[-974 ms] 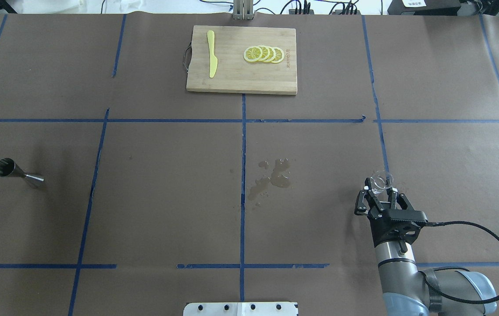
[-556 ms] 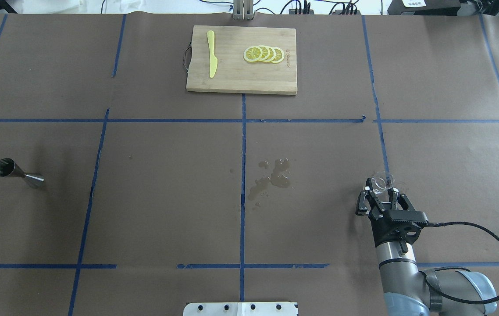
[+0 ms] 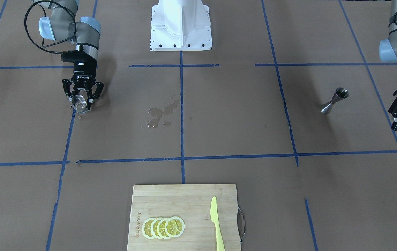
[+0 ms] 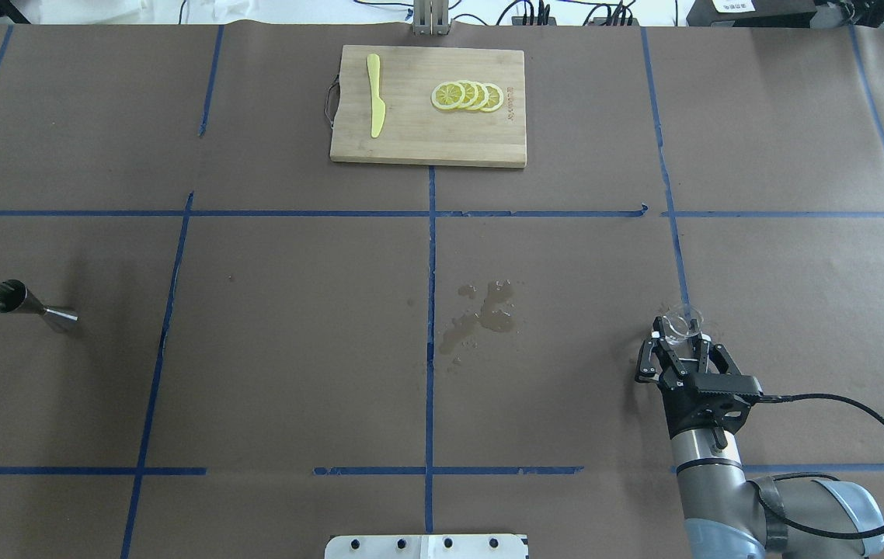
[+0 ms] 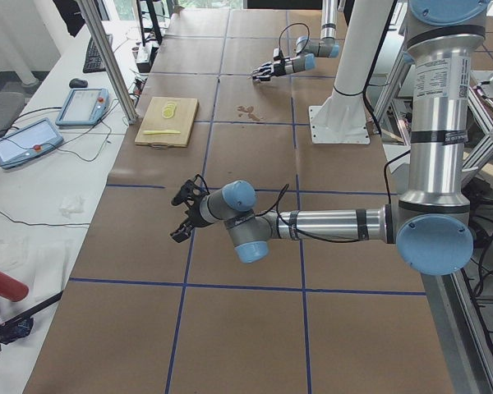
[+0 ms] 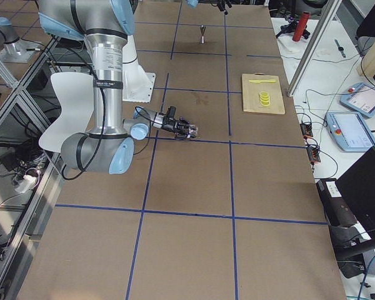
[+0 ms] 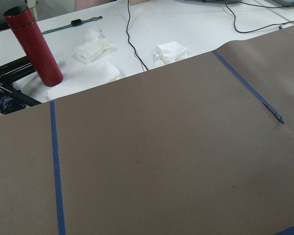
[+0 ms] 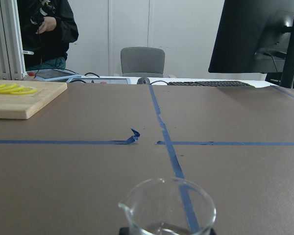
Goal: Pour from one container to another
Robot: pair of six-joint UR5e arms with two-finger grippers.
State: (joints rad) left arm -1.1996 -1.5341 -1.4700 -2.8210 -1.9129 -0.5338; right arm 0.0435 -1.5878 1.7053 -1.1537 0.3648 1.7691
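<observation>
The right gripper (image 4: 679, 341) still holds the glass cup (image 4: 681, 324) on the table's right side, so the grasp looks made and carrying comes next. The left gripper (image 5: 179, 218) hangs spread wide beyond the jigger (image 4: 30, 305), which stands far left. One cup, one jigger, one cutting board (image 4: 426, 144), one knife (image 4: 374, 97), four lemon slices (image 4: 467, 95).

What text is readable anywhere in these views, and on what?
"ROBOTIQ": on the body of the right gripper.
Engraved mark near the board edge: too blurred to read.
Sticker on the left arm: too small to read.
</observation>
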